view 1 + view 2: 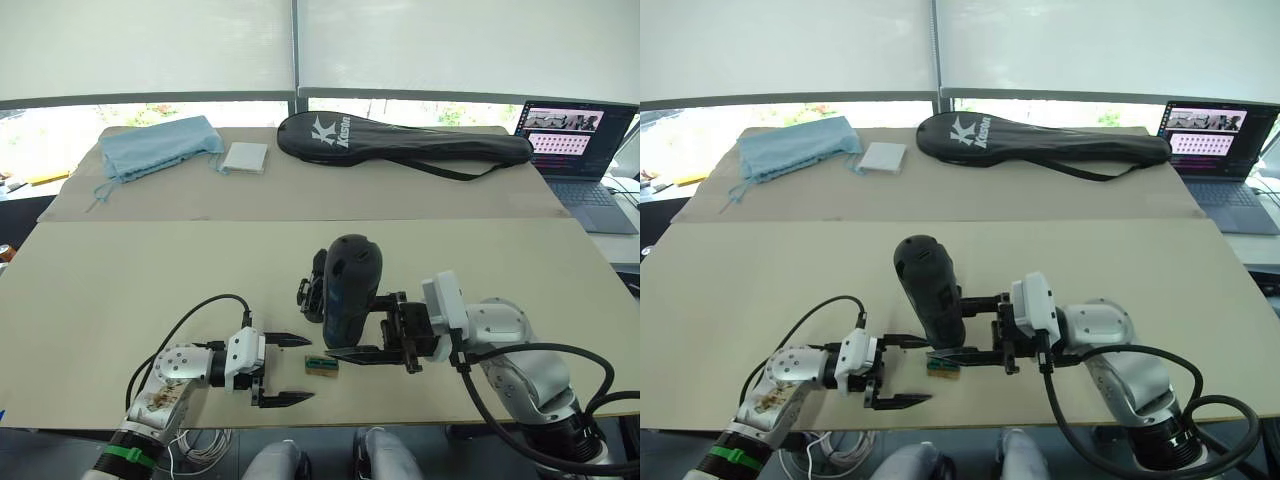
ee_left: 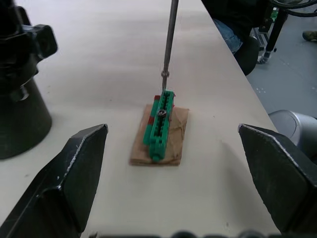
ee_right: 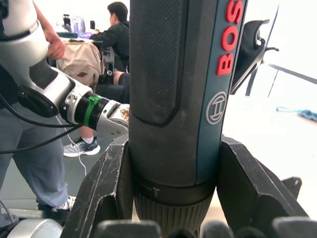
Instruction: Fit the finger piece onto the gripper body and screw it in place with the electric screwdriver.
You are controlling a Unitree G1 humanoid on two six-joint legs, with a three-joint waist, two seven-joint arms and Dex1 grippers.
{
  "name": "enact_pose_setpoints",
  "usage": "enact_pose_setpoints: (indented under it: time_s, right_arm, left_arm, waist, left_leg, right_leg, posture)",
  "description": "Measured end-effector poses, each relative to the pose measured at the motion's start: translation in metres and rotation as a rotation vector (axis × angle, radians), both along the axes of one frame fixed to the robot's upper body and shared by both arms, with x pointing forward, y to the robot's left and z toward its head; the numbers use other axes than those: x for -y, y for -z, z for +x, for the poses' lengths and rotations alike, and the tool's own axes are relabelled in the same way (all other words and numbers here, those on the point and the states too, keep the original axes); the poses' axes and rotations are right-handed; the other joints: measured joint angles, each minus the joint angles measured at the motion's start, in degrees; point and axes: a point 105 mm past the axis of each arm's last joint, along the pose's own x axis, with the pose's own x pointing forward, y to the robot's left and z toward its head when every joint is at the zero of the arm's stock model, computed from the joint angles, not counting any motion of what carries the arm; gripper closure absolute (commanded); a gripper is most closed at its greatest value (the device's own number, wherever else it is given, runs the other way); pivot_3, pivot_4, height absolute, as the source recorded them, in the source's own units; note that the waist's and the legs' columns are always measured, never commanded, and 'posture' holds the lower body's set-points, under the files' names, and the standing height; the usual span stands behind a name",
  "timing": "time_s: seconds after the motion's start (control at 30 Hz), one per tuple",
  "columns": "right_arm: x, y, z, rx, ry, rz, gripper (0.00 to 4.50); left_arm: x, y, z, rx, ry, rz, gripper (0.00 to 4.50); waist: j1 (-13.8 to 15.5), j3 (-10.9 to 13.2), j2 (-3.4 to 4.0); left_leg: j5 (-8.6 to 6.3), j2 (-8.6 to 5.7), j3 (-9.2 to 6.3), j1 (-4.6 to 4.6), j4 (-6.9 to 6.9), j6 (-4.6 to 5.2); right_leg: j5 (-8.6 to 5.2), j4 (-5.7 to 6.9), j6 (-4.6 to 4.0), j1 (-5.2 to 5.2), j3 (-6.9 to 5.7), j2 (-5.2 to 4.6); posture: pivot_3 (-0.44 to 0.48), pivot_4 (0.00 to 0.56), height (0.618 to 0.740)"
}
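Note:
My right gripper (image 1: 345,325) is shut on the electric screwdriver (image 1: 350,285), a thick black cylinder with red lettering that it holds upright. The tool's thin metal bit (image 2: 171,39) points down onto the far end of a small green-and-tan block (image 1: 321,364). Just behind and left of the tool stands the gripper body (image 1: 312,290), whose round black base (image 2: 20,109) appears in the left wrist view. My left gripper (image 1: 305,370) is open beside the block, its fingers (image 2: 74,173) wide apart and empty. The finger piece is on the gripper body.
At the table's far side lie a black racket bag (image 1: 400,140), a blue cloth (image 1: 160,145) and a white pad (image 1: 245,157). A laptop (image 1: 575,140) stands at the far right. People (image 3: 114,34) are beyond the table's near edge.

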Motion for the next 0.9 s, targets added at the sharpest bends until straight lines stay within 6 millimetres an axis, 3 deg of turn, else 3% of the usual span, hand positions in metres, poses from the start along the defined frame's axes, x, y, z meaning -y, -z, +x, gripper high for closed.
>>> enact_pose_setpoints:
  time_s: [0.3,0.63,0.9]
  right_arm:
    - [0.001,-0.022,0.000,0.018,0.001,0.038,2.59]
    - [0.015,-0.062,0.006,0.039,0.044,0.093,2.59]
    - [0.021,-0.091,0.017,0.041,0.084,0.143,2.59]
  left_arm:
    - [-0.014,-0.026,-0.001,0.034,-0.004,-0.033,0.00]
    - [-0.031,-0.068,0.001,0.040,-0.049,-0.110,0.00]
    - [-0.035,-0.101,0.014,0.022,-0.094,-0.213,0.00]
  waist:
    - [0.00,0.03,-0.03]
    - [0.00,0.06,-0.04]
    - [0.02,0.10,-0.07]
  left_leg:
    - [0.00,0.00,0.00,-0.02,0.00,-0.01]
    - [0.01,-0.01,0.00,-0.02,-0.01,-0.03]
    - [0.02,-0.02,0.00,-0.02,-0.01,-0.05]
  right_leg:
    - [0.00,-0.01,0.00,-0.01,-0.01,-0.01]
    - [0.00,-0.02,0.00,0.00,-0.05,0.01]
    - [0.00,-0.02,0.00,0.01,-0.07,0.03]
  posture:
    - [0.000,0.150,0.740]
    - [0.000,0.150,0.740]
    - [0.000,0.150,0.740]
